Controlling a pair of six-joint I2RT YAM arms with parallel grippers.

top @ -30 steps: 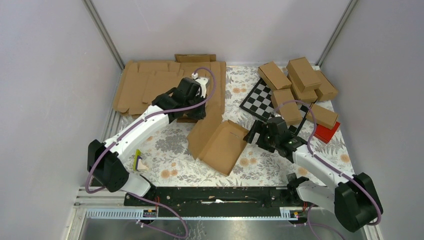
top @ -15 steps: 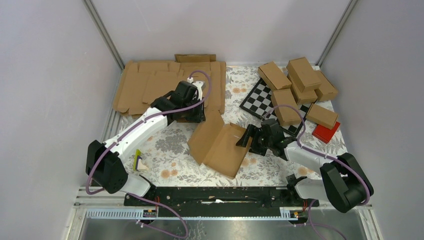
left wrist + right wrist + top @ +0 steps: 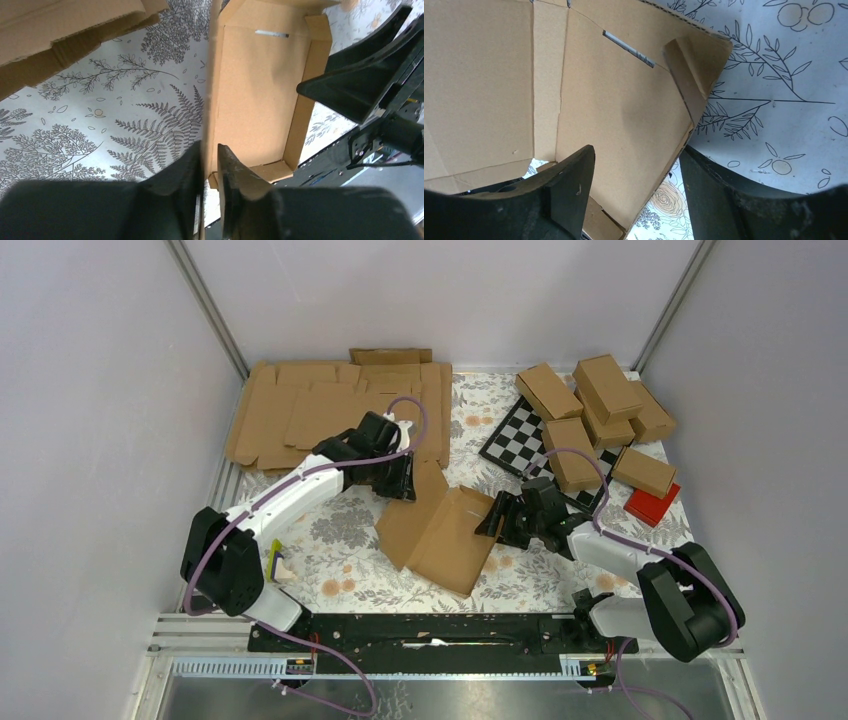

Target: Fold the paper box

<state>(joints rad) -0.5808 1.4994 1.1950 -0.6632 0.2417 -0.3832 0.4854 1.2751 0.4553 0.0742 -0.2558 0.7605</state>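
The paper box (image 3: pixel 440 525) is a brown die-cut sheet lying partly folded mid-table, with its left panel raised. My left gripper (image 3: pixel 405 480) is slightly open around the top edge of that raised panel; in the left wrist view its jaws (image 3: pixel 210 147) straddle the thin cardboard edge, and the box's inner face (image 3: pixel 255 85) lies beyond. My right gripper (image 3: pixel 497 518) is open at the box's right edge. In the right wrist view (image 3: pixel 636 155) its fingers straddle that edge, one over the inner face (image 3: pixel 614 100), the other over the tablecloth. A small corner flap stands up near a slot.
A pile of flat brown blanks (image 3: pixel 300 410) lies at the back left. Several folded cartons (image 3: pixel 600 400) sit at the back right by a checkerboard (image 3: pixel 520 440) and a red block (image 3: pixel 652 505). A small yellow-green object (image 3: pixel 277 565) lies near the left arm's base.
My right gripper moved left onto the box's right edge. My left gripper shifted nearer with the raised panel. The box shifted slightly.
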